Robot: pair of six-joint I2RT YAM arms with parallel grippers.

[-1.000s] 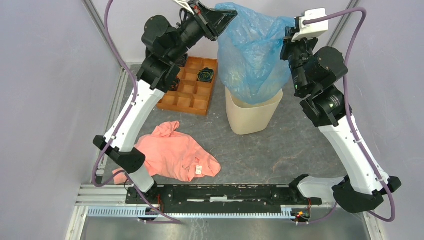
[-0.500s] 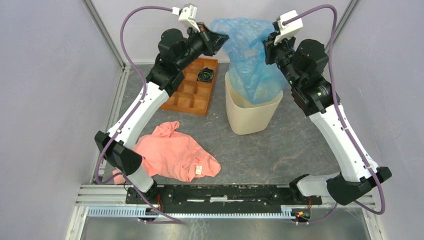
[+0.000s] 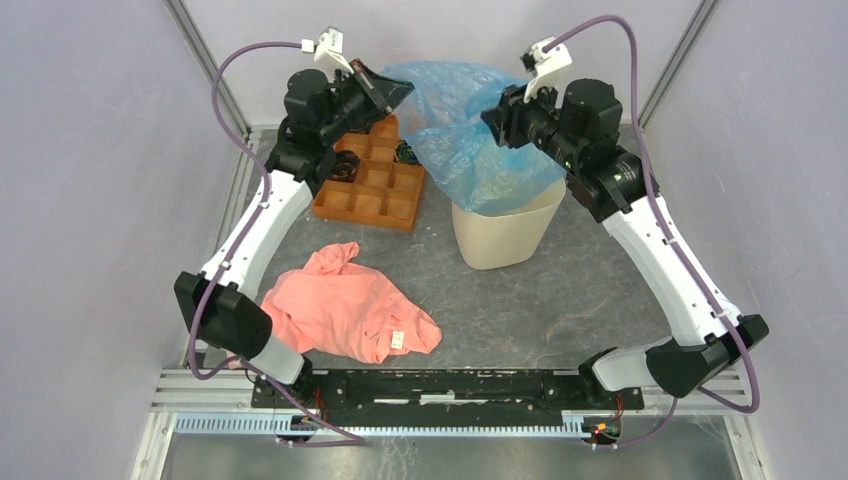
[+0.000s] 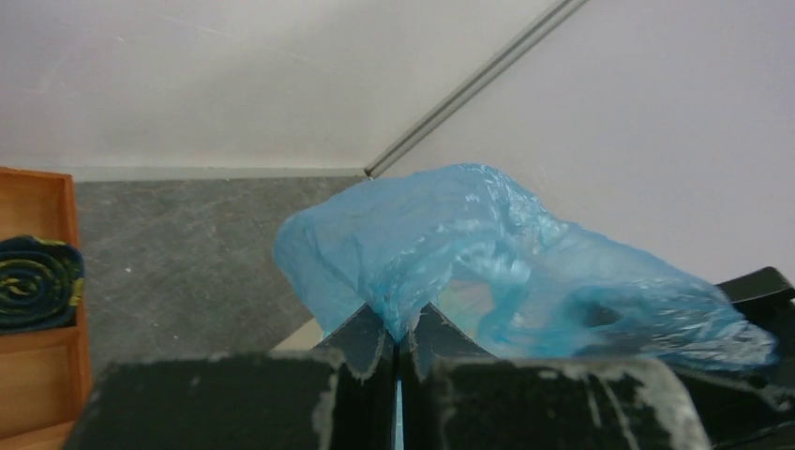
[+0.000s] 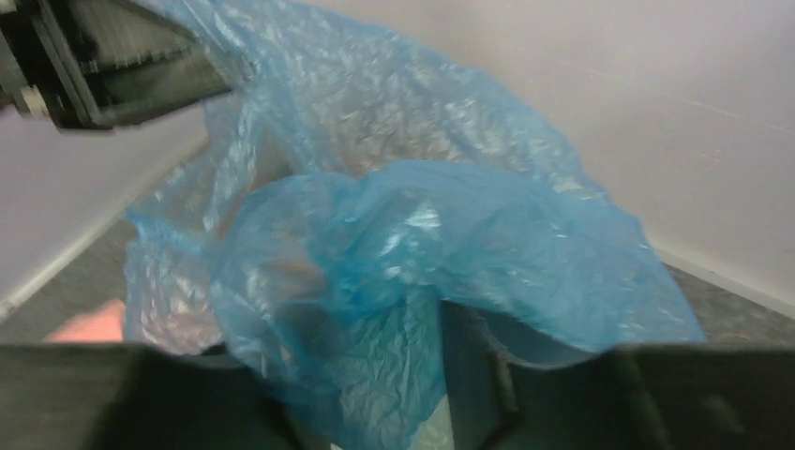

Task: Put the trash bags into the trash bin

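Item 1, table [image 3: 580, 290]: grey mottled surface that carries everything below. Item 2, trash bag [image 3: 465, 140]: one light-blue translucent film sack, held in the air and stretched between the two grippers, directly over the bin, with its lower end sagging to the bin's mouth (whether it has passed inside the rim cannot be told from above). Judged very light, limp and crinkly, with no stiffness of its own. It is likely to billow, cling and slide, and to tear if pulled hard, so it is best gripped at gathered folds near the top edge, as it is now. Item 3, garment [image 3: 345, 305]: salmon-pink cloth, crumpled on the table, well apart from the bin. Item 4, trash bin [image 3: 495, 240]: cream, upright, tapering to its base, mouth open. Item 5, tray [image 3: 385, 205]: orange-brown, compartmented, just left of the bin. Item 6, right gripper [image 3: 492, 118]: at the bag's right edge. Film covers its fingertips in the wrist view, but the fingers are opening, not clamping. Item 7, left gripper [image 4: 398, 330]: fingers [image 4: 361, 342] pressed nearly together, pinching a small tuck of film.
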